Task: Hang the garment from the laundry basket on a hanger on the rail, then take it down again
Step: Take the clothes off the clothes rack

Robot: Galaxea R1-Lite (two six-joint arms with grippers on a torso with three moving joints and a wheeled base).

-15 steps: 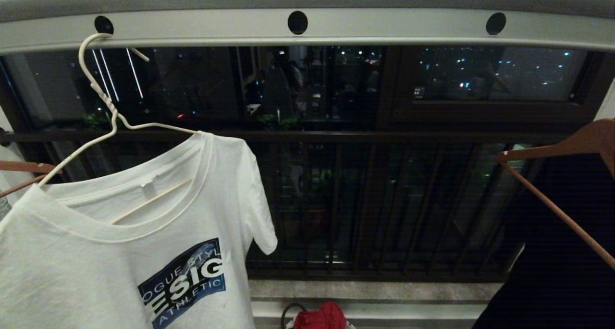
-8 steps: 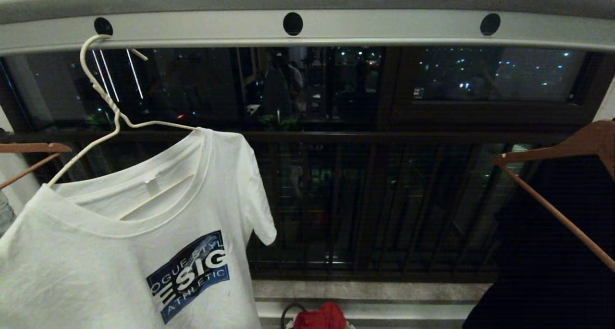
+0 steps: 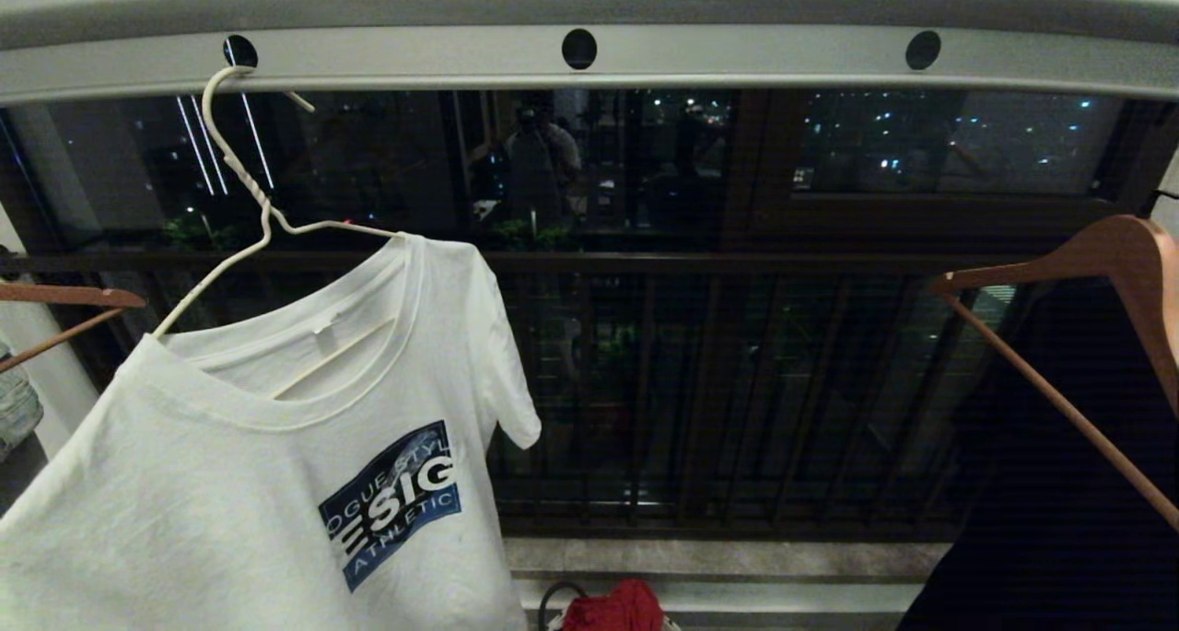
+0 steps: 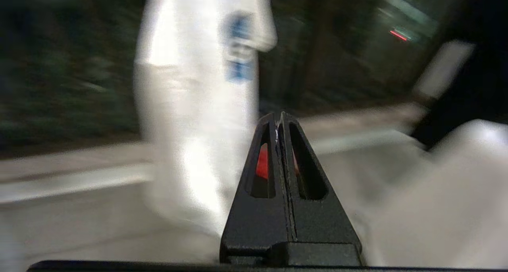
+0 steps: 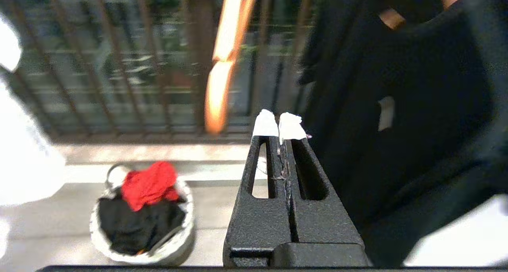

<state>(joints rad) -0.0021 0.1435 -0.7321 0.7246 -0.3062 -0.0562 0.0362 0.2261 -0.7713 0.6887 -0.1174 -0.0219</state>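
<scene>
On the rail (image 3: 737, 55), hooked through a round hole so it cannot slide: one hanger (image 3: 241, 166) carrying the garment (image 3: 276, 484), hung and awaiting removal; left gripper (image 4: 281, 119) and right gripper (image 5: 280, 123) both closed, empty, clear of it.

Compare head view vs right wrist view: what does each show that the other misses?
Head only: the rail, the white wire hanger hooked in one of its holes, and the T-shirt's chest print.
Right wrist only: the shut right pincer, empty, and the whole laundry basket with black cloth inside.
Both: the red cloth, the black garment on a wooden hanger, the window railing.
</scene>
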